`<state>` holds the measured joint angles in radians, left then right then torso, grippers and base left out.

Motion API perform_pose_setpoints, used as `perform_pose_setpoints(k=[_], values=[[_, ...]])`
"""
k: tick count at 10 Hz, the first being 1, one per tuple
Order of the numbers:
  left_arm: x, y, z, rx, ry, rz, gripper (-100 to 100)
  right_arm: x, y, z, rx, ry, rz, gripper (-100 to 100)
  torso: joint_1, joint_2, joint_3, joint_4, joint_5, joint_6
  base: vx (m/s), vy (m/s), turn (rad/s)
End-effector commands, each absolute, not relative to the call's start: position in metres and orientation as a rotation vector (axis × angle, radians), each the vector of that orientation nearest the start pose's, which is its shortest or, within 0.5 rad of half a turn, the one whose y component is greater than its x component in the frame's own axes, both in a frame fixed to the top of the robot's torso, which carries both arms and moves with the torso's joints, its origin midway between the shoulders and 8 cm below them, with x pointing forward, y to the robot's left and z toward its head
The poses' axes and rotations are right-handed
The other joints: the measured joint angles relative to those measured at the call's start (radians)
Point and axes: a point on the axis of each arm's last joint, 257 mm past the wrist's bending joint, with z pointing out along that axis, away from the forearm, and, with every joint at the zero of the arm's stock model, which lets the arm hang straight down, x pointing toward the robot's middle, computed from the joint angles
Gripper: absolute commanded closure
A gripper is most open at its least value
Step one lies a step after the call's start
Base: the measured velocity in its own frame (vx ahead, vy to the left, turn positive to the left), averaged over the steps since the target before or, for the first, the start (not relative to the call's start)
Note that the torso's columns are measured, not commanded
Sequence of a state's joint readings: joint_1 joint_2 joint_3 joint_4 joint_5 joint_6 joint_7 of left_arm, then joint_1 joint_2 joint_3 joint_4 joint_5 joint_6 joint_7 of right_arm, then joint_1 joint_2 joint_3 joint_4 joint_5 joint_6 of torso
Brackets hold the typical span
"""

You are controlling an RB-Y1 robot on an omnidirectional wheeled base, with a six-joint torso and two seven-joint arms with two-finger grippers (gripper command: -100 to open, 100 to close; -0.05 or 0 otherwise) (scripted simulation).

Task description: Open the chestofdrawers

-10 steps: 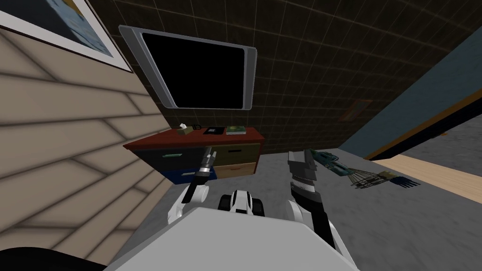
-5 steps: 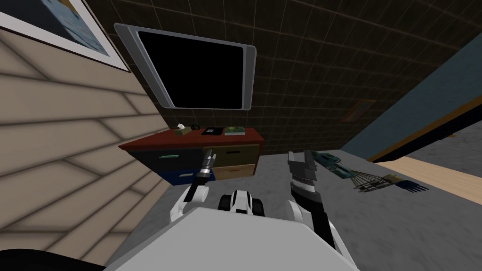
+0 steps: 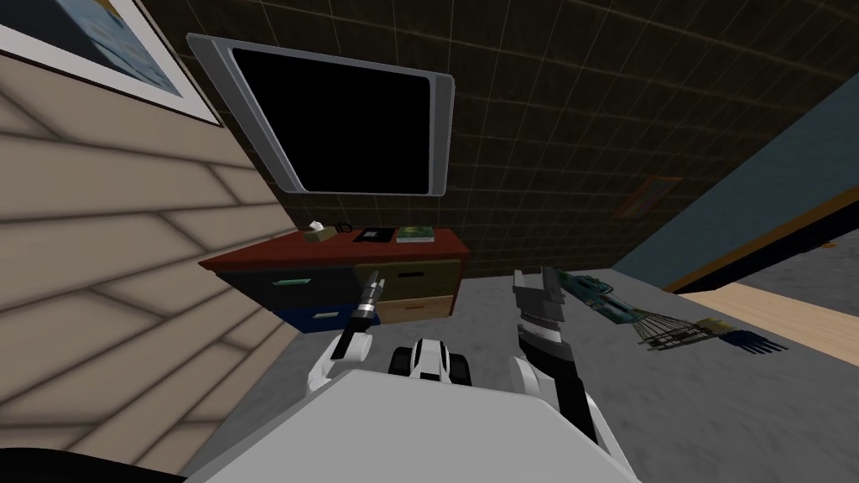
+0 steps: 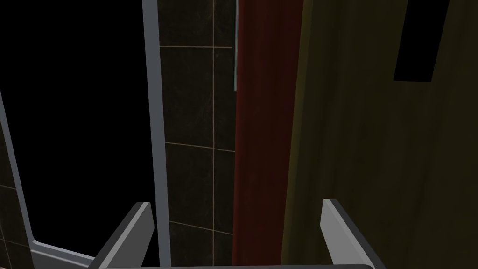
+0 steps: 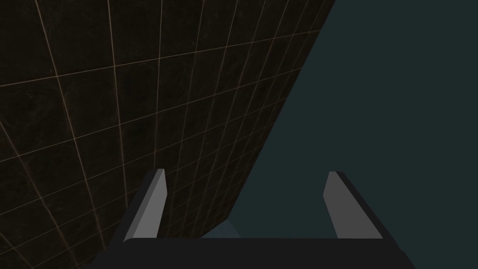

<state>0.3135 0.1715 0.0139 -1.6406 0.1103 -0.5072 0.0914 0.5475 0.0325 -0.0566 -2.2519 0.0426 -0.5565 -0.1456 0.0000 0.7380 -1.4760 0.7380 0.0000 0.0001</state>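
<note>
L jaws apart, facing chest of drawers (image 3: 436, 283).

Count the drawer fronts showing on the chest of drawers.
4: dark drawer upper left, blue drawer lower left, olive drawer upper right, tan drawer lower right. The left gripper covers part of the middle.

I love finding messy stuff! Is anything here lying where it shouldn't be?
Yes: a teal object, a wiry rack-like thing and a blue comb-like piece lie strewn on the grey floor to my right, away from the chest of drawers. Nothing looks spilled or broken.
</note>
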Motion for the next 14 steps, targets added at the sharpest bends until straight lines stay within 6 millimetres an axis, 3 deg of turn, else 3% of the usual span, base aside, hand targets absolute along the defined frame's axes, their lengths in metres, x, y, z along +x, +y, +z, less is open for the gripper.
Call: perform_pose_setpoints(k=[1,8,11,14], values=[[0.434,0.325,-0.228,-1.077,0.962,-1.256,-100,0.332,-0.300,0.008,0.711,0.581,1.333,0,-0.001,0.000,0.000,0.000,0.000,0.000,0.078,-0.067,0.027],[0.433,0.332,-0.287,-1.204,0.969,-1.212,-100,0.332,-0.300,0.008,0.711,0.581,1.333,0,0.002,0.003,0.002,0.001,0.000,0.000,0.067,-0.059,0.019],[0.431,0.318,-0.311,-1.286,0.936,-1.221,-100,0.332,-0.300,0.008,0.711,0.581,1.333,0,-0.001,-0.001,-0.001,0.000,0.000,0.000,0.059,-0.055,0.017],[0.431,0.299,-0.322,-1.353,0.892,-1.246,-100,0.332,-0.300,0.008,0.711,0.581,1.333,0,0.002,0.001,0.001,0.000,0.000,0.000,0.033,-0.026,0.007]])
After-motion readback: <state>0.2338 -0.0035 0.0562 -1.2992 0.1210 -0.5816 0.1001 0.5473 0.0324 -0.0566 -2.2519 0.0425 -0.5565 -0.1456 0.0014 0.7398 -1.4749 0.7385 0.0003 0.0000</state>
